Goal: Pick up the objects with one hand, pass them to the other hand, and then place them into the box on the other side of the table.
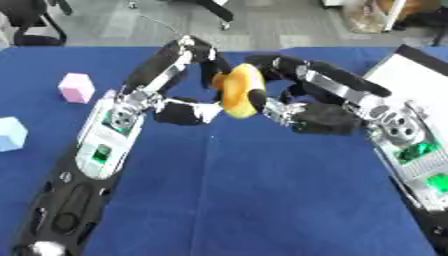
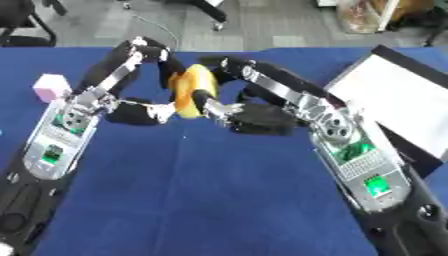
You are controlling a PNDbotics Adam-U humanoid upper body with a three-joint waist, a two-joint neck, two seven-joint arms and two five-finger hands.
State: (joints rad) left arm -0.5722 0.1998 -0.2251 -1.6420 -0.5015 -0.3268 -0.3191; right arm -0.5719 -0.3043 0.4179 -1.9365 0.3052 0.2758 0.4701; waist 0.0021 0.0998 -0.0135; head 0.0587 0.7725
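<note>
Now mid-handover: I hold yellow object (image 1: 241,90) upright between both hands, left hand (image 1: 179,107) and right hand (image 1: 302,112) both curled on it; box (image 2: 398,107) lies rightward, right hand nearer.

Office or lab, grey floor (image 1: 262,25), office chair (image 1: 31,22), blue table (image 1: 262,200)

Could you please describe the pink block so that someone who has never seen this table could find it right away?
Start at the blue table and look to its far left side, left of the robot's left hand. The pink block sits there alone on the cloth. Its nearest neighbour, a pale blue block, lies closer to the left edge and nearer the robot; the pink colour settles it.
</note>
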